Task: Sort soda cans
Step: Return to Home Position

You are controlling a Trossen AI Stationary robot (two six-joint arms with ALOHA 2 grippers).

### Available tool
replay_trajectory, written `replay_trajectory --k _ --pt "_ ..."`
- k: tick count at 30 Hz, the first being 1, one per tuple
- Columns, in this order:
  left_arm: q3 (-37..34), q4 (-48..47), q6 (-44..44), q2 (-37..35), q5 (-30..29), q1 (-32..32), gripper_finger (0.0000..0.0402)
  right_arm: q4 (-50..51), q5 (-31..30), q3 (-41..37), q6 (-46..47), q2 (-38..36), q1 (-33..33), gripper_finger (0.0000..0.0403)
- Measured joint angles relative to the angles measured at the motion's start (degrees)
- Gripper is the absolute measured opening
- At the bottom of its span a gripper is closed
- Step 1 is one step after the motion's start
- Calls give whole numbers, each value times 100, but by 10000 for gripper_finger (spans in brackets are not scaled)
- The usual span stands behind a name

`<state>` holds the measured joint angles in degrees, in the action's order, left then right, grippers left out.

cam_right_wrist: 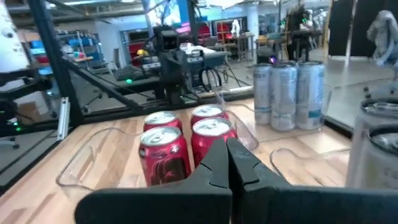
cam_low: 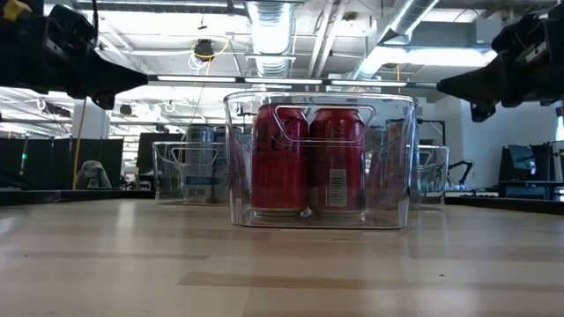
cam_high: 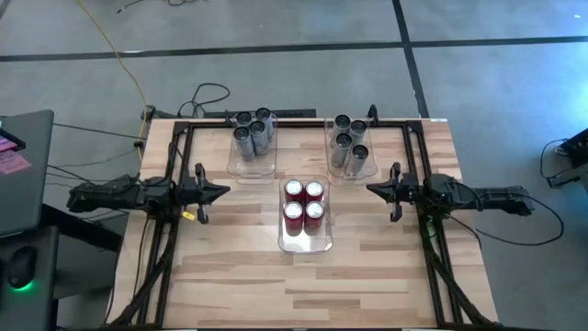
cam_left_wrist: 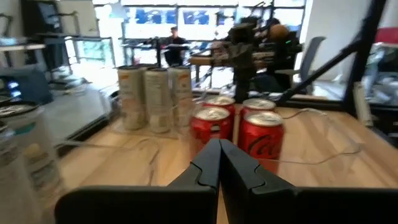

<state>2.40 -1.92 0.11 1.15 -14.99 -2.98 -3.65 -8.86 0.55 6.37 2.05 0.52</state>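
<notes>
Desk: pale wood planks, smooth, bare at the front. Next I get the mid bin, which is clear hard plastic, rectangular with rounded corners and a cut-out handle in its end wall. The four red cans stand upright inside it in a tight two-by-two block. They are glossy cylinders with silver tops and pull tabs.

The left hand hangs above the desk on one side of that bin and the right hand on the other. Both are apart from the bin, with their tips pointing in toward each other. On both hands the dark matte fingers are pressed together to a point, with nothing held.

Further back, two more clear bins sit side by side near the rear edge, the left bin and the right bin. The eight silver cans are upright in them, four per bin, dull metal with dark tops. Past the desk I see grey floor and a yellow cable.
</notes>
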Motion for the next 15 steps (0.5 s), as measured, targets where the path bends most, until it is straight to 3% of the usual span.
replay_trajectory --k 4,15 --pt "-190 445 133 111 278 60 0 85 102 -8 180 -119 168 0" --pt "-193 488 -94 868 423 187 0 148 337 -12 -19 0 190 12"
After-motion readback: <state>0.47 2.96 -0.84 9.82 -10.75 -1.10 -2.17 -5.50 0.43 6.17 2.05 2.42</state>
